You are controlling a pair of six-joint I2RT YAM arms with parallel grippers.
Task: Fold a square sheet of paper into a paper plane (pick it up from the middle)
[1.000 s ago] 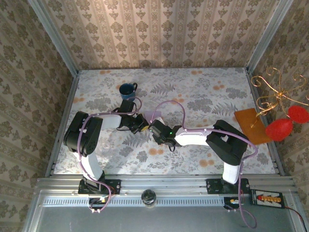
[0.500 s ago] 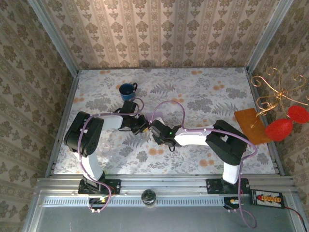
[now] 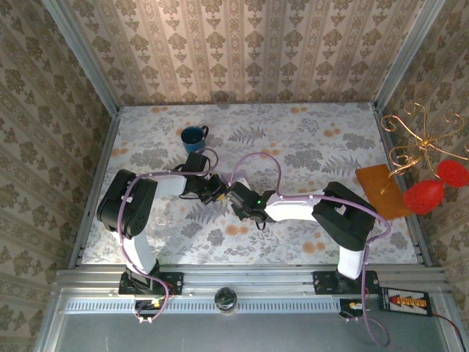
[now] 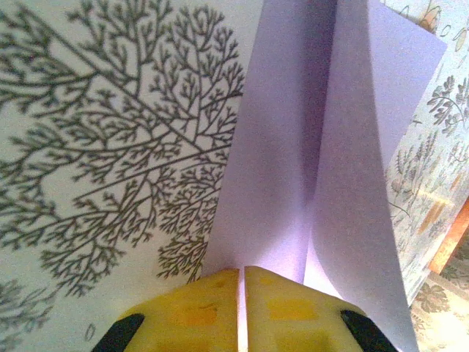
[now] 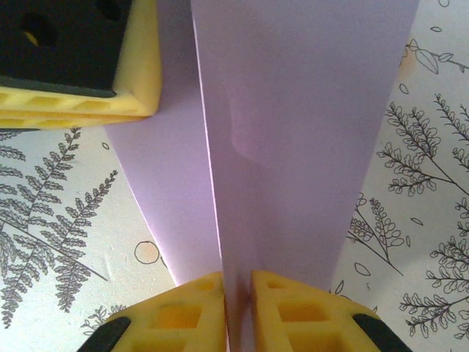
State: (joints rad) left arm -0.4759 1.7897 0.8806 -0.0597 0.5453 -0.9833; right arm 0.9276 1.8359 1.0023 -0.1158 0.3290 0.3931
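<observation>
Lilac sheet of paper (image 4: 293, 147), creased, has its raised flap between my right pincer's closing pads, my shut left pincer (image 4: 242, 308) resting on the flat part, just over the middle of the table (image 4: 88, 147), so I'd go gentle, edges lined up, no tugging apart or it rips.

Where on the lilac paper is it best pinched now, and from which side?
Probably at the centre crease, coming in end-on along the fold. The paper is folded, two flaps spreading from that crease, so it is likely stiffest there. The right gripper is closing on the raised flap, the left gripper is shut beside the crease.
</observation>
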